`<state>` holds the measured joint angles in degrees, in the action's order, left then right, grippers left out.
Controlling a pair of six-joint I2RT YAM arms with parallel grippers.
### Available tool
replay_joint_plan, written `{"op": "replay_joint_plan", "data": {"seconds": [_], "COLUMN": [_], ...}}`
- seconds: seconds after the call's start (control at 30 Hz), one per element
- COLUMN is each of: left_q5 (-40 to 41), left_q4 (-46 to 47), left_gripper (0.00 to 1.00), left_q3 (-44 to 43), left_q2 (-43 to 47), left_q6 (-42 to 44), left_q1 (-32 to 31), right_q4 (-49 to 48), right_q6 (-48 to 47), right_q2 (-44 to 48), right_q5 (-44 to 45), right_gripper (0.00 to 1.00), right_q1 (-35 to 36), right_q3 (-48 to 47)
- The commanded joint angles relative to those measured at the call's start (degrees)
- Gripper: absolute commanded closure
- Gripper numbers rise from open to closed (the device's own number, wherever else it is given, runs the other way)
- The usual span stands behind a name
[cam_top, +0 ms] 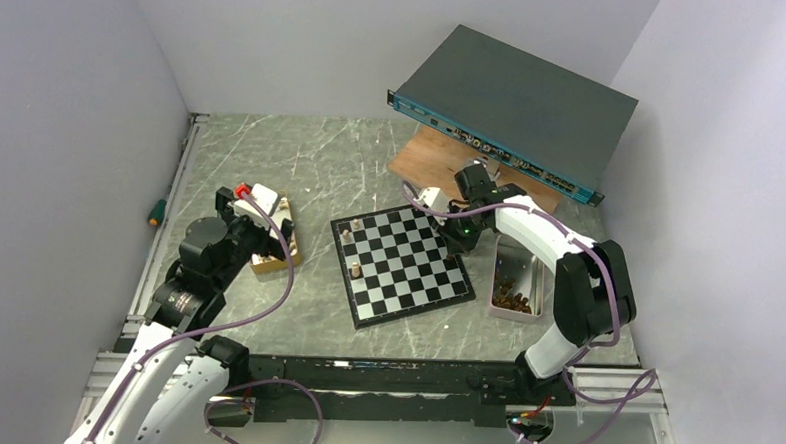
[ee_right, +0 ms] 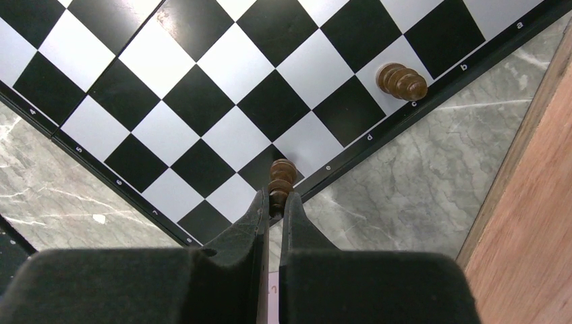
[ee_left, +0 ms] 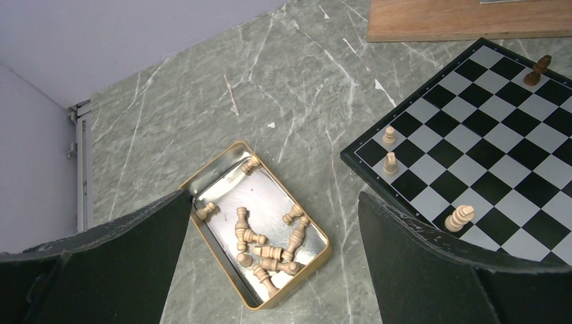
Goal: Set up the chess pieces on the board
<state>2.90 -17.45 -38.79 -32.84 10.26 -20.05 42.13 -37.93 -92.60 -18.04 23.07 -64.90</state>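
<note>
Placing step: the dark piece (ee_right: 283,172) should go straight down, centred on the black edge square of the board (ee_right: 202,101) at low centre of the right wrist view. It should be let go only once flat, clear of the other dark piece (ee_right: 402,81) upper right. The right gripper (ee_right: 275,202) is clenched tight on it, can't tell if the base touches; the left gripper (ee_left: 274,202) is spread wide, holding nothing, over the tin (ee_left: 283,194) of light pieces (ee_left: 260,251), bottom centre.
</note>
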Motion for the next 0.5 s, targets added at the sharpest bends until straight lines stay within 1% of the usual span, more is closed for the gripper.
{"op": "replay_joint_plan", "data": {"seconds": [0.0, 0.47], "left_q5": [0.3, 0.3], "left_q4": [1.4, 1.4], "left_gripper": [0.01, 0.01], "left_q3": [-0.9, -0.9], "left_q2": [0.0, -0.1], "left_q6": [0.0, 0.0], "left_q1": [0.3, 0.4], "right_q4": [0.1, 0.0], "right_q6": [-0.2, -0.2], "right_q2": [-0.2, -0.7], "right_q5": [0.1, 1.1], "right_gripper": [1.0, 1.0], "right_q1": [-0.2, -0.2], "right_q3": [-0.2, 0.3]}}
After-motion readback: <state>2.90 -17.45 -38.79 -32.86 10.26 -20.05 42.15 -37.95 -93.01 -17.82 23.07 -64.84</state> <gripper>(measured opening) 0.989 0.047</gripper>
